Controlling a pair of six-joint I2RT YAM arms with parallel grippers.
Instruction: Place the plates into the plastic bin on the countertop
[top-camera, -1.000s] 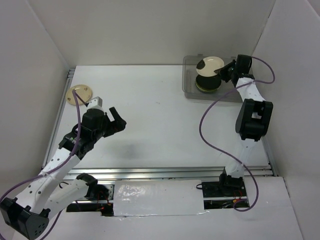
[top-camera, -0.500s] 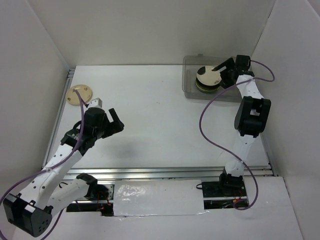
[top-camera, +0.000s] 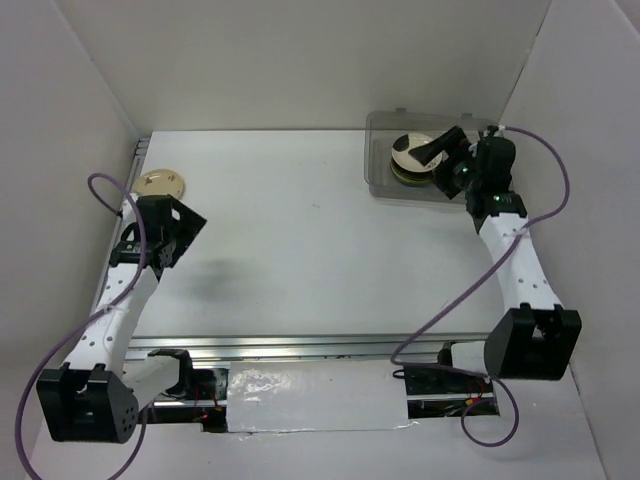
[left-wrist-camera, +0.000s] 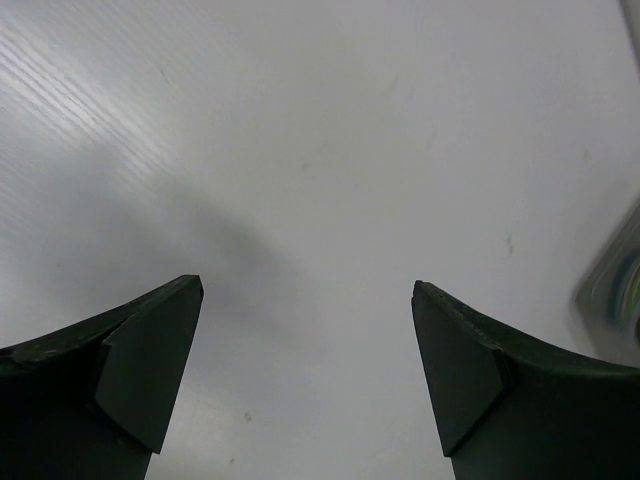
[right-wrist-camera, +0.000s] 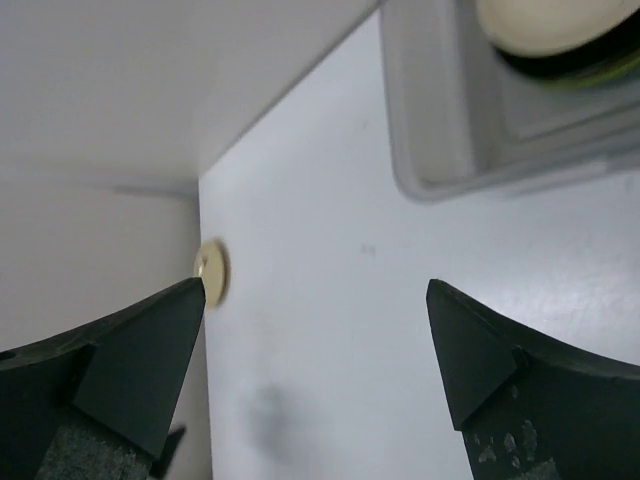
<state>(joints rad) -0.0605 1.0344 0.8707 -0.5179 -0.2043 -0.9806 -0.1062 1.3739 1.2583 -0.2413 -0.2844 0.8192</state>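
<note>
A clear plastic bin (top-camera: 377, 183) stands at the far right of the white countertop (top-camera: 320, 240). Inside it is a stack of plates (top-camera: 408, 160) with a cream one with dark marks on top. My right gripper (top-camera: 440, 165) hovers open and empty over the bin's near right side. In the right wrist view the stack of plates (right-wrist-camera: 560, 30) and the bin (right-wrist-camera: 440, 120) lie beyond the open right gripper (right-wrist-camera: 315, 288). One cream plate (top-camera: 162, 185) lies alone at the far left, also seen as the cream plate (right-wrist-camera: 212, 270). My left gripper (top-camera: 180, 240) hangs open just nearer than it; in its wrist view the left gripper (left-wrist-camera: 306, 285) holds nothing.
White panels wall the countertop on the left, back and right. A metal rail (top-camera: 340, 345) runs along the near edge. A blurred piece of the bin (left-wrist-camera: 615, 290) shows at the right edge of the left wrist view.
My right gripper opened and let the cream plate drop onto the stack, then drew back toward the near side. My left arm swung left, closer to the lone plate.
</note>
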